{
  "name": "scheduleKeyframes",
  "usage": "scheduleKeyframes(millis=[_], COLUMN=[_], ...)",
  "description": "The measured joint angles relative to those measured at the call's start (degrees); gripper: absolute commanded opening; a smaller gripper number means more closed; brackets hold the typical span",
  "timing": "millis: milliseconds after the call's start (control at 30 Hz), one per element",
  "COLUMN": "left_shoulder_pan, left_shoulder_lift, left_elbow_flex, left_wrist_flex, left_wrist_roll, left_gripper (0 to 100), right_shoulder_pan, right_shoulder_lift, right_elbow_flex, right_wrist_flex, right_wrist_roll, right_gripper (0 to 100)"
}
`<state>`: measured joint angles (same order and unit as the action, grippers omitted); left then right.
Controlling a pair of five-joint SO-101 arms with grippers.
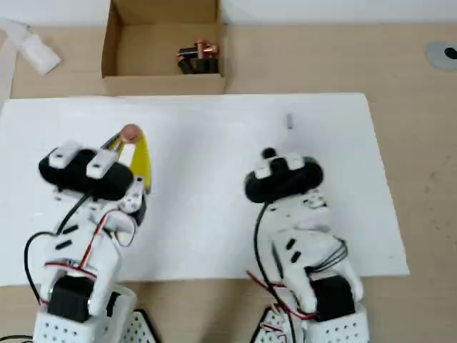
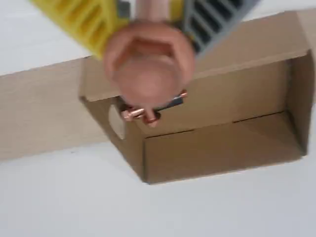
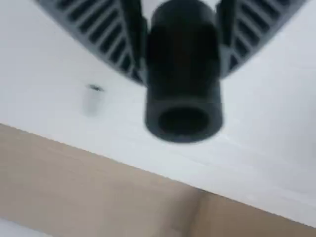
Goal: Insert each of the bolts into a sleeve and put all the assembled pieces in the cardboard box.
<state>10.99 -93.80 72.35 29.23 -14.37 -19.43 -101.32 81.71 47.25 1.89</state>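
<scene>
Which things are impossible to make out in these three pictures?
The pieces in the cardboard box: high view, too small and piled to count; left wrist view, the bolt partly hides them.
The bolt's shank: left wrist view, partly covered by its blurred head.
The sleeve: right wrist view, bore dark, far end cut off by the edge.
A small grey object on the white sheet: high view, too small to identify.

Bolt [image 2: 148, 69] in pincer [image 2: 150, 22] — cardboard box [image 2: 222, 148] beyond
</scene>
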Motion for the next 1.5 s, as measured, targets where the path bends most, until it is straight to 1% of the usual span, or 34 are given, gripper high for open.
scheduleKeyframes(millis=[100,167,267,333,433,733,833,933,1000,1100,1167,1500], left_shoulder_pan=[0.4,0.4,0.4,0.4,0.4,0.4,0.4,0.4,0.4,0.9,2.0,11.3], left_shoulder_lift=[5.0,7.9,11.3,12.7,12.8,13.0,13.0,13.0,13.0,13.0,13.0,13.0], left_elbow_flex=[0.0,-0.1,-0.1,-1.0,-3.3,-3.6,-3.6,-3.6,-3.6,-3.6,-3.6,-3.4], left_wrist_flex=[-4.7,-6.2,-6.6,-6.6,-6.7,-6.7,-6.7,-6.7,-6.7,-6.7,-6.7,-7.1], left_wrist_roll=[3.8,7.3,13.1,16.7,19.2,19.7,18.5,17.4,16.7,16.1,16.0,16.0], left_gripper=[0,0,0,0,0,0,0,0,0,0,0,0], right_shoulder_pan=[-3.8,-5.5,-6.2,-6.3,-6.3,-6.7,-6.7,-8.2,-8.8,-9.0,-9.0,-12.8], right_shoulder_lift=[-0.2,-0.2,-0.2,-0.2,-0.2,-0.2,-0.2,-0.2,-0.2,-0.2,-0.4,-0.4], right_elbow_flex=[3.2,4.7,6.4,7.3,9.4,10.2,11.2,12.6,14.2,15.3,15.3,15.3], right_wrist_flex=[-4.7,-8.3,-12.4,-13.4,-13.6,-11.0,-11.0,-11.6,-13.6,-17.7,-18.7,-19.6], right_wrist_roll=[-0.9,-0.9,-0.9,-0.9,-0.9,-0.9,-0.9,-1.1,-3.9,-12.0,-14.9,-18.0], right_gripper=[1.0,1.0,1.0,1.0,1.0,1.0,1.1,1.1,1.0,1.0,1.0,1.0])
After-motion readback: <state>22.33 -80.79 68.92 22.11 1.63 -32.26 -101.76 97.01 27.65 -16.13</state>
